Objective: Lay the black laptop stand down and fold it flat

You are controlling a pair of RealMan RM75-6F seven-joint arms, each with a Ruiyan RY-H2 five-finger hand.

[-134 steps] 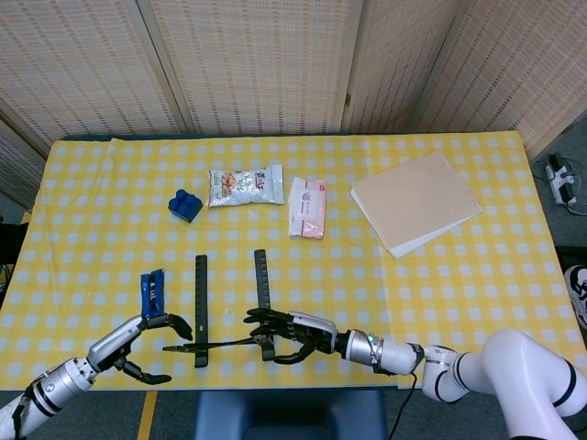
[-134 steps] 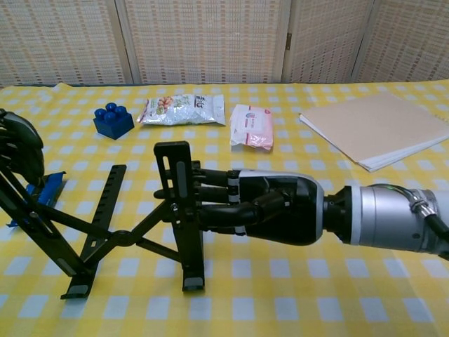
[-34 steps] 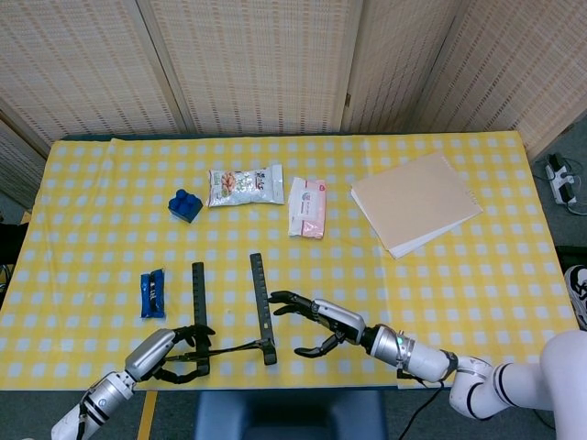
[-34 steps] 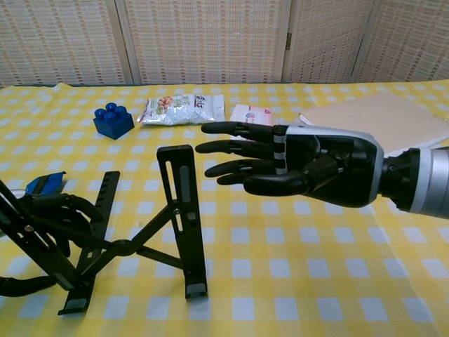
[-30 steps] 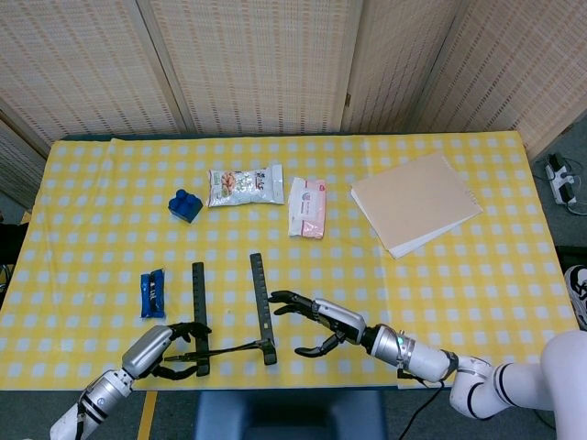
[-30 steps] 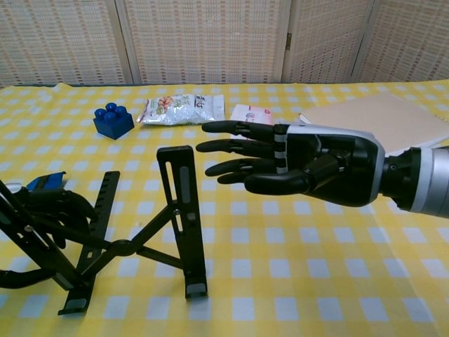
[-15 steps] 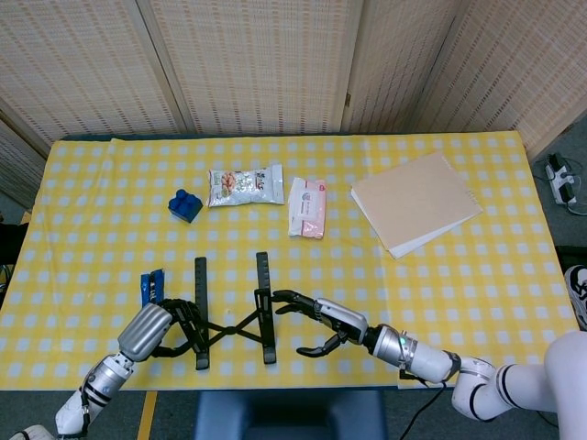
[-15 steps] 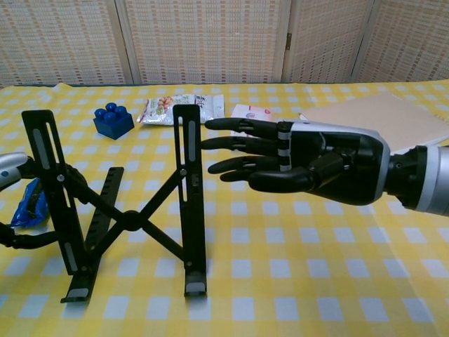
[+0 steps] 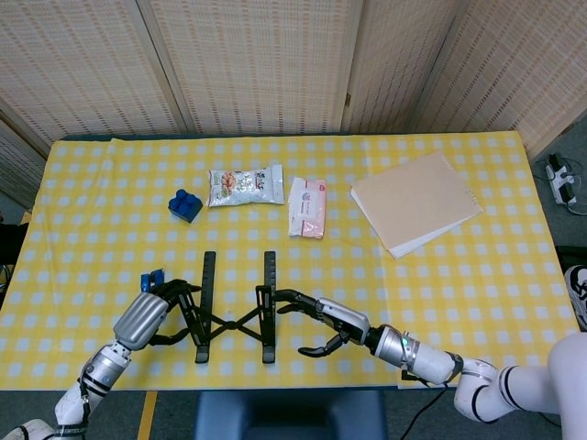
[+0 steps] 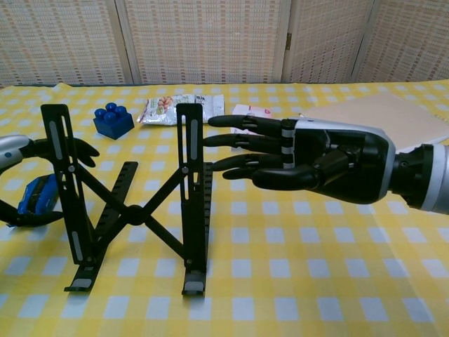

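While the black laptop stand [image 10: 130, 207] rests upright on its two feet near the front edge of the yellow checked tablecloth [image 9: 440, 275], its two slotted bars rise steeply with crossed struts joining them in the middle. The left hand [image 9: 151, 316] sits against the stand's left bar, its dark fingers [image 10: 81, 149] reaching around behind that bar near the top; in the chest view they touch or wrap the bar, though how firmly they grip cannot be told. The right hand [image 10: 309, 163] hovers just to the right of the stand's right bar with fingers spread and extended toward it, holding nothing; its fingertips [image 10: 217, 121] lie right beside the bar's upper part, and whether they touch it is unclear. A small blue packet [image 10: 36, 194] lies on the cloth behind the left bar, close to the left hand.
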